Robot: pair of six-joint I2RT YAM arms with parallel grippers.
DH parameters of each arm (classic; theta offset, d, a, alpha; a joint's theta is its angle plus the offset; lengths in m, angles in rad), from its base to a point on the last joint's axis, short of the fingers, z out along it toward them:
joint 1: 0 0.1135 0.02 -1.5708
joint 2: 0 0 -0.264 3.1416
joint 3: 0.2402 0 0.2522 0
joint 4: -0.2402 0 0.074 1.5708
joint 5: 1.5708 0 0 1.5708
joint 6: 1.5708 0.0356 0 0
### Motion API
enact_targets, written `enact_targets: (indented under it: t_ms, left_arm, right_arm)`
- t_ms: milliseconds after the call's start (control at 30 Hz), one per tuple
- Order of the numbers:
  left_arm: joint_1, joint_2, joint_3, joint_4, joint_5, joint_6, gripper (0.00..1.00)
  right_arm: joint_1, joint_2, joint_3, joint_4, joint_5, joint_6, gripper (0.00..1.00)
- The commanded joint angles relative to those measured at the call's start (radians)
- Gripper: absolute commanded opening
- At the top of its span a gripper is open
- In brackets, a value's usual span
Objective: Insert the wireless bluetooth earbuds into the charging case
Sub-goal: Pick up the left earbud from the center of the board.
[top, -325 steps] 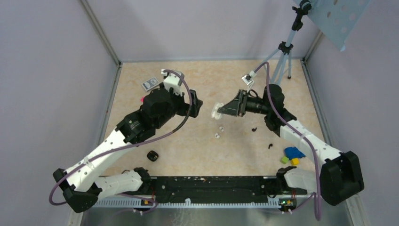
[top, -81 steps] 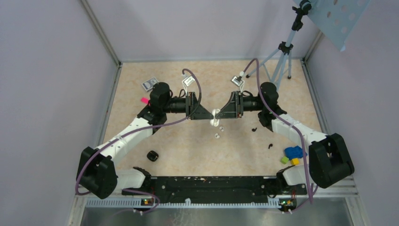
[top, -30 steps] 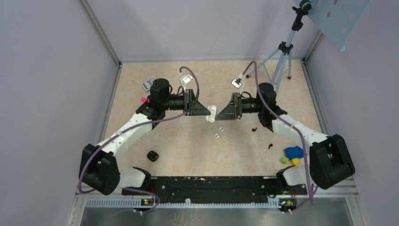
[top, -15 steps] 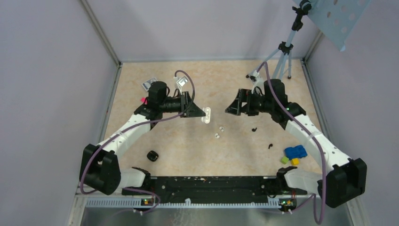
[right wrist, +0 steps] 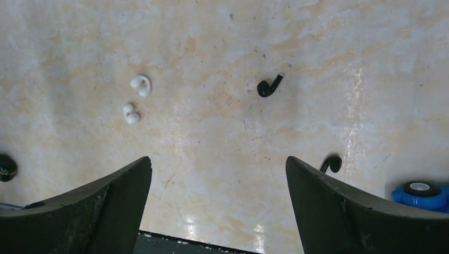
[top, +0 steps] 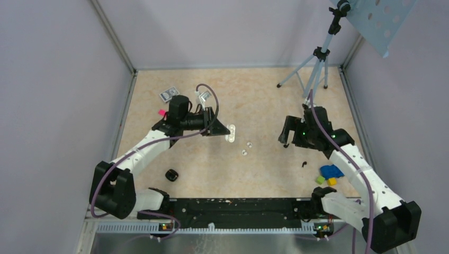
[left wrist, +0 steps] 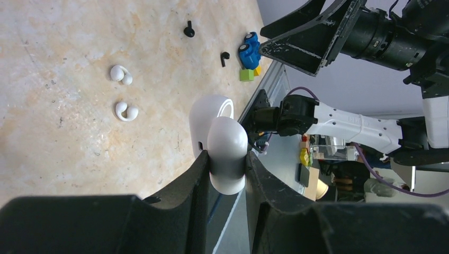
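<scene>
The white charging case [top: 231,132] hangs above the table with its lid open, pinched between my left gripper's [top: 225,129] fingers. In the left wrist view the case [left wrist: 226,138] fills the gap of the left gripper [left wrist: 226,159]. Two white earbuds [top: 247,148] lie on the table just right of it, also seen as white earbuds [right wrist: 135,99] in the right wrist view. Two black earbuds [top: 286,145] [top: 304,163] lie further right. My right gripper [top: 286,135] points down over the table near the black earbuds, open and empty [right wrist: 218,159].
A small black object [top: 171,174] lies near the front left. A blue toy car with green and yellow blocks [top: 329,173] sits at the right. A tripod [top: 316,69] stands at the back right. A small card [top: 169,94] and a pink piece [top: 161,111] lie at the back left.
My right gripper opened, left the case and swung right and down toward the table. My left gripper took the case and drew it slightly left.
</scene>
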Motion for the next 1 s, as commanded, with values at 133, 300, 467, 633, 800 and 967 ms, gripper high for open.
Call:
enact_targets:
  t_ms: [133,300,467,633,800,967]
  left_arm:
    - [0.005,-0.013,-0.026,-0.003,-0.024,0.028,0.05]
    - [0.008,-0.022,-0.042,-0.006,-0.046,0.028,0.05]
    - [0.007,-0.023,-0.054,-0.002,-0.048,0.027,0.05]
    - [0.010,-0.006,-0.056,-0.016,-0.054,0.034,0.05]
    - [0.011,-0.004,-0.058,-0.008,-0.058,0.027,0.05]
    - [0.011,0.017,-0.048,-0.016,-0.047,0.041,0.05]
  right_arm:
    - [-0.032,0.002,-0.011,-0.013,0.056,0.015,0.94]
    - [-0.137,0.012,-0.050,-0.001,-0.027,0.035,0.93]
    - [-0.366,0.047,-0.104,-0.014,-0.100,0.087,0.90]
    - [-0.523,0.037,-0.220,0.033,-0.220,0.164,0.82]
    - [-0.524,-0.014,-0.261,0.071,-0.181,0.242,0.73]
    - [-0.524,-0.020,-0.275,0.075,-0.139,0.228,0.70]
